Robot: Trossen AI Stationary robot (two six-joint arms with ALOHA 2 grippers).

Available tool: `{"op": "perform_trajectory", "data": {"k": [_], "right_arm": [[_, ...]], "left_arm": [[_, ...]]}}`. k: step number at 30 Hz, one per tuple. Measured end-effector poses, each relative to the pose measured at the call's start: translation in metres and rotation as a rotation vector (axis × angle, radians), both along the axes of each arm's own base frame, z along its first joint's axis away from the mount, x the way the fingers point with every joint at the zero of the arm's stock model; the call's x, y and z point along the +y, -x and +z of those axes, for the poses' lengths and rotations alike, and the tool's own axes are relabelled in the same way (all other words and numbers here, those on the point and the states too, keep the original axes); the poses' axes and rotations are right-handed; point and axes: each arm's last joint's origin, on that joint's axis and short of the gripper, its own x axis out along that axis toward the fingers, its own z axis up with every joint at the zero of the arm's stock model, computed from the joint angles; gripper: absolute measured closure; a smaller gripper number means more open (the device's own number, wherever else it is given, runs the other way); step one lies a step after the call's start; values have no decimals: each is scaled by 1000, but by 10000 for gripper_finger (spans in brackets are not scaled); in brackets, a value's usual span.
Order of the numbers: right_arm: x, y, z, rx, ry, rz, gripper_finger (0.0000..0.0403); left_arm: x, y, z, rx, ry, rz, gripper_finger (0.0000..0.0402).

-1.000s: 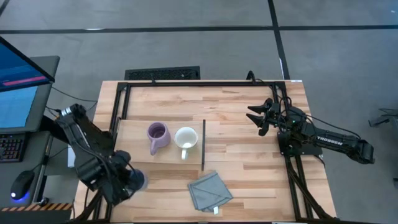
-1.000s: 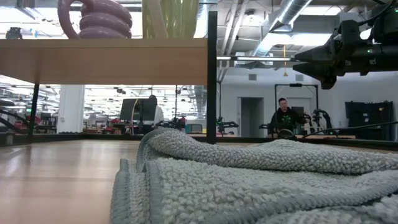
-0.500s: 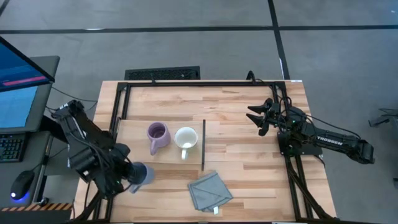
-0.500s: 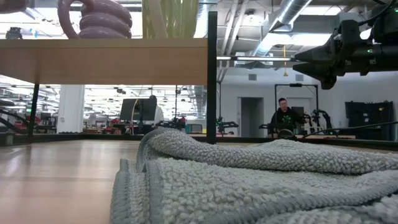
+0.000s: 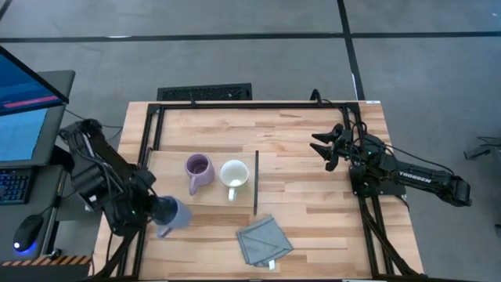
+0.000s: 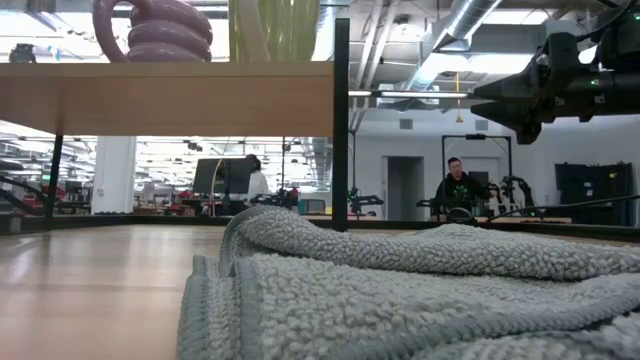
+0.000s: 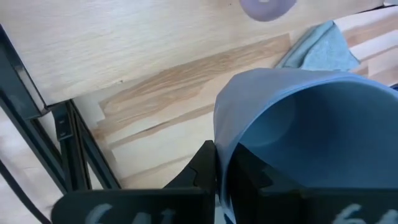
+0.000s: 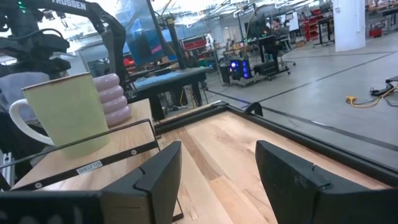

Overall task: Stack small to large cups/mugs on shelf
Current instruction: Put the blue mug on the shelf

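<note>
The purple mug (image 5: 197, 168) and the white mug (image 5: 234, 174) stand upright side by side on the light wood shelf (image 5: 168, 168), the white one next to its dark upright panel (image 5: 256, 182). Both also show in the right wrist view: the white mug (image 8: 65, 112) and the purple mug (image 8: 115, 99). My left gripper (image 5: 155, 211) is shut on the blue-grey mug (image 5: 172, 213) at the shelf's near left corner. My right gripper (image 5: 325, 147) is open and empty, hovering at the table's right, well clear of the shelf. My left gripper holds the blue-grey mug by its rim wall (image 7: 219, 134), with one finger (image 7: 204, 163) outside the wall and the other inside the mug. The mug's mouth faces the wrist. The mug lies tipped on its side, clear of the table.
A grey-blue cloth (image 5: 264, 239) lies folded on the table near the front edge, right of the mug. The shelf stands raised on thin dark legs (image 6: 340, 150). Dark frame rails (image 5: 145, 141) run along the table's sides. People stand in the room beyond.
My left gripper has carried the blue-grey mug toward the table's far edge, up to the shelf's near left corner, and the arm has swung back with it. The mug stays in the hold and shows more fully from above.
</note>
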Motion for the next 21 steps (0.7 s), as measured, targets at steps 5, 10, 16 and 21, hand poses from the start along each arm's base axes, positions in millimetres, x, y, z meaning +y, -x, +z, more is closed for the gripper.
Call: {"op": "perform_trajectory", "data": {"k": [5,10,16,21], "right_arm": [[0,0,0,1,5,0,173],[0,0,0,-1,-3,0,173],[0,0,0,-3,-10,0,173],[0,0,0,0,0,-1,173]], "left_arm": [[10,7,-8,35,2,2,396],[25,18,-7,4,20,6,396],[42,30,-8,-30,46,12,396],[55,38,-14,-22,70,29,396]]}}
